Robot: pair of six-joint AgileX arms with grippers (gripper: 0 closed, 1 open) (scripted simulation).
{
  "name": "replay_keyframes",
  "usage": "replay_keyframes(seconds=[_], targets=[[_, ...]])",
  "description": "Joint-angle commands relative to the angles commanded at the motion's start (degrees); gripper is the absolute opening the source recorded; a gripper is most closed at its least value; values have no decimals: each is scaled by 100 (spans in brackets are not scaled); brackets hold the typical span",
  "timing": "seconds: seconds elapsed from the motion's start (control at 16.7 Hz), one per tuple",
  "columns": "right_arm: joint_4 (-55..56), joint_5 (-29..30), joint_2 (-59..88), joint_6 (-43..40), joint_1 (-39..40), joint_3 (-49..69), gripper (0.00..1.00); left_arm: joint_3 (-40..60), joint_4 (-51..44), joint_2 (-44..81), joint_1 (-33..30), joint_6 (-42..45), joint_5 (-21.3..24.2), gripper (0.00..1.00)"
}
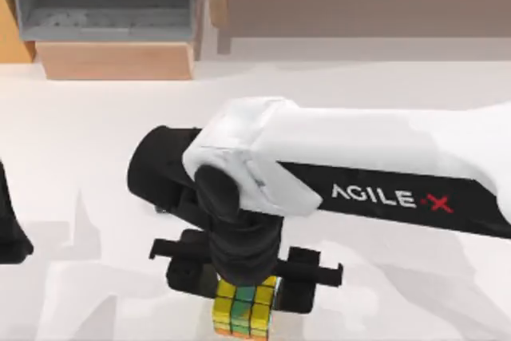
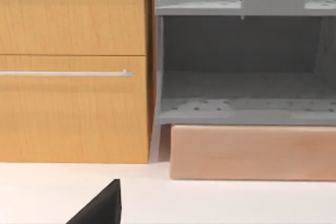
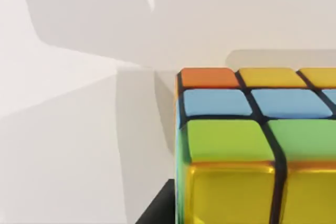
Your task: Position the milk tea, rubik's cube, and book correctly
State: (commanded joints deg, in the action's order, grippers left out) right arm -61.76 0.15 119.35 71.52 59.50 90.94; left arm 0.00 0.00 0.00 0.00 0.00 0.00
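Now the right claw (image 1: 249,277) hangs over the cube (image 1: 244,309) at the bench's (image 1: 80,165) near edge, fingers spread on either side to close on it, while the left arm sits parked at the left.

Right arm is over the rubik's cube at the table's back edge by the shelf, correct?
Not the back edge. In the top view the right gripper is over the rubik's cube at the table's front edge, far from the shelf.
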Motion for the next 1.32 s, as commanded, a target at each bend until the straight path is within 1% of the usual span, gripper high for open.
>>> replay_keyframes(seconds=[0.36, 0.54, 0.72, 1.02, 1.32], targets=[[-126, -5, -35, 2, -6, 95, 0, 0, 0, 0, 0, 0, 0, 100], [121, -130, -229, -356, -275, -27, 0, 0, 0, 0, 0, 0, 0, 100], [823, -309, -848, -1239, -946, -203, 0, 0, 0, 0, 0, 0, 0, 100], [2577, -551, -2263, -3366, -2502, -440, 0, 0, 0, 0, 0, 0, 0, 100], [3789, -764, -2863, -4839, -3805, -706, 0, 0, 0, 0, 0, 0, 0, 100]])
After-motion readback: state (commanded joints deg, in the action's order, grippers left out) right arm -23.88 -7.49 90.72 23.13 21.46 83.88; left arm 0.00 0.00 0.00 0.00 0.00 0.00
